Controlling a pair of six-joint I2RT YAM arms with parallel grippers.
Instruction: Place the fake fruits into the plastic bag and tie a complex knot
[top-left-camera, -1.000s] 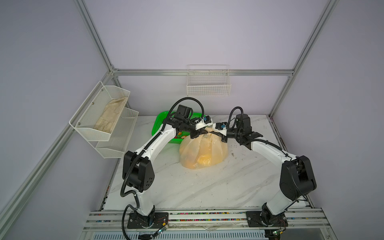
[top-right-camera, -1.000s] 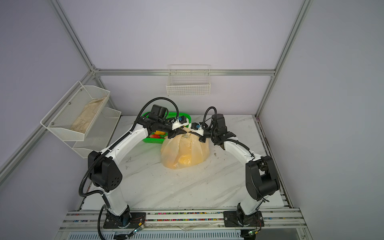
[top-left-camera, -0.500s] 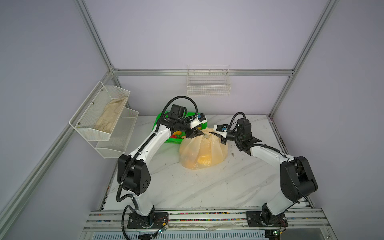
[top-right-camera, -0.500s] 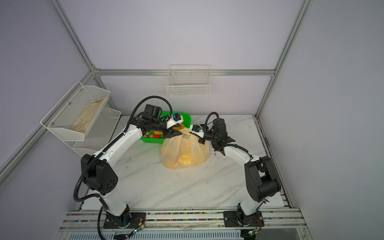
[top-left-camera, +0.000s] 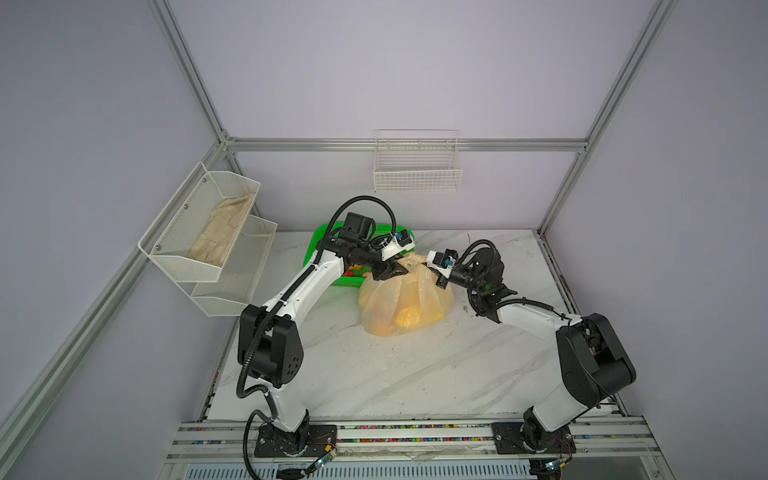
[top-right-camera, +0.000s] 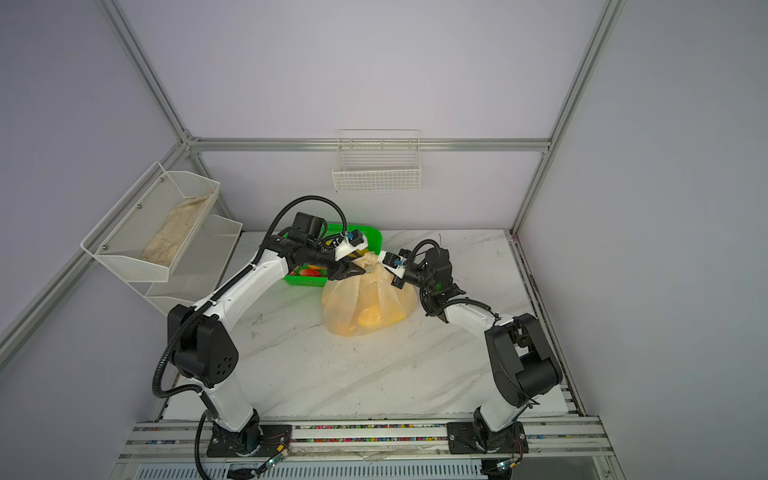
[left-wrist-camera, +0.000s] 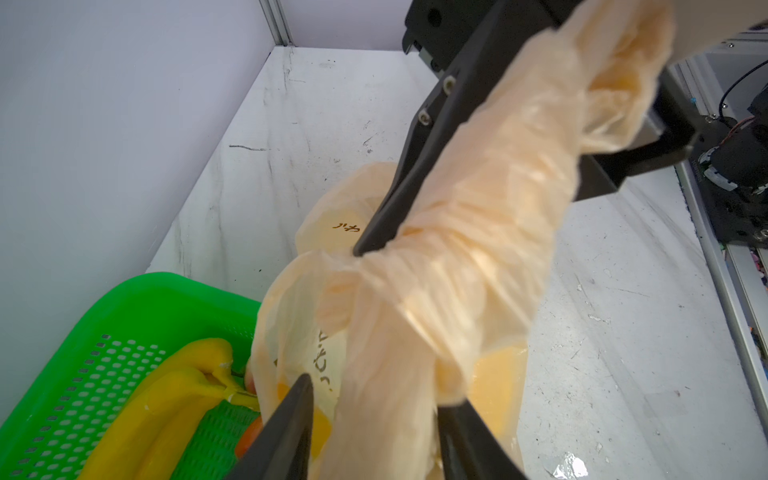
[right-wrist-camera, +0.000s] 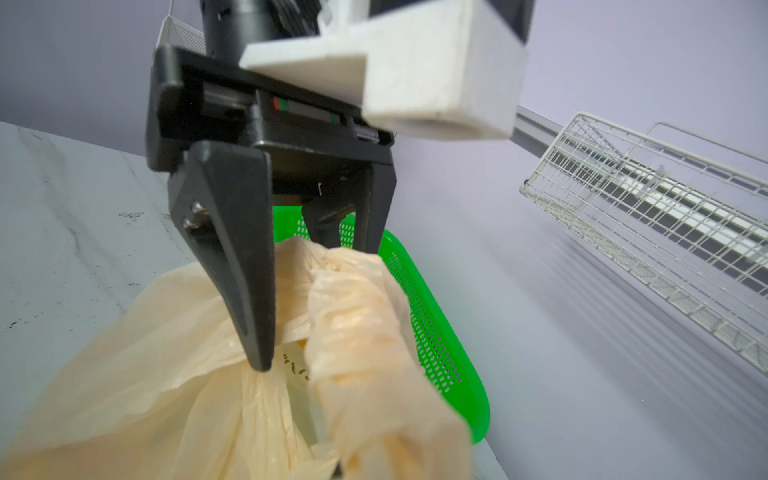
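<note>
Cream-yellow plastic bag, with yellow fake fruits showing through it, sits on the marble surface at the middle of both top views. It rests against the green basket behind it, where a banana bunch lies. My left gripper stands with jaws apart astride the twisted handle strip at the bag's top, while my right gripper, just right of centre, is clamped on that strip's other end.

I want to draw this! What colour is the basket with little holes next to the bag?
The basket is bright green, shown best in the left wrist view.
</note>
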